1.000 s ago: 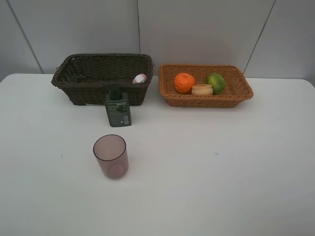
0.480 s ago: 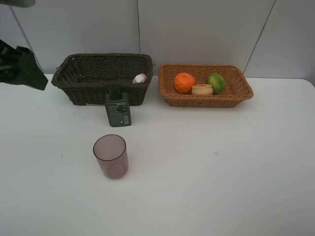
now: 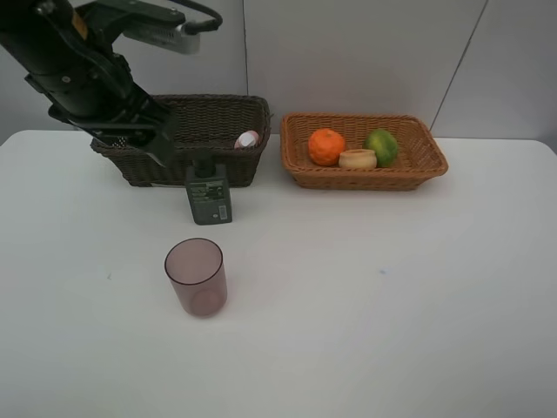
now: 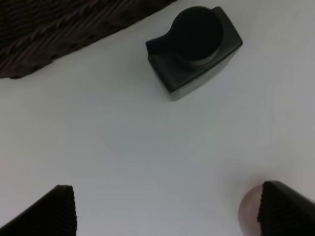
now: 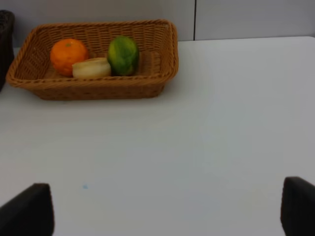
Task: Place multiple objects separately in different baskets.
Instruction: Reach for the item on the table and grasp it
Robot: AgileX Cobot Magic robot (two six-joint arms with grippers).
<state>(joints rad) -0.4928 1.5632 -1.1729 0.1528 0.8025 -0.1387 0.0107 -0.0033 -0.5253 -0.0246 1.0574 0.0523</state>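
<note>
We see only the capped end of the pink bottle (image 3: 247, 138); the dark brown wicker basket's (image 3: 214, 117) wall hides the rest, and the black left arm (image 3: 83, 74) covers that basket's left corner. We cannot read the dark green pump bottle's (image 3: 209, 193) label. The left wrist view cuts off the blurred translucent mauve cup (image 4: 247, 212).

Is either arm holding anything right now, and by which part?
Nothing is held: the left gripper and right gripper both have open, empty jaws.

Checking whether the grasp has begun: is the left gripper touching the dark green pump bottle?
Apart. The left wrist view shows bare white table between the open left gripper and the pump bottle.
</note>
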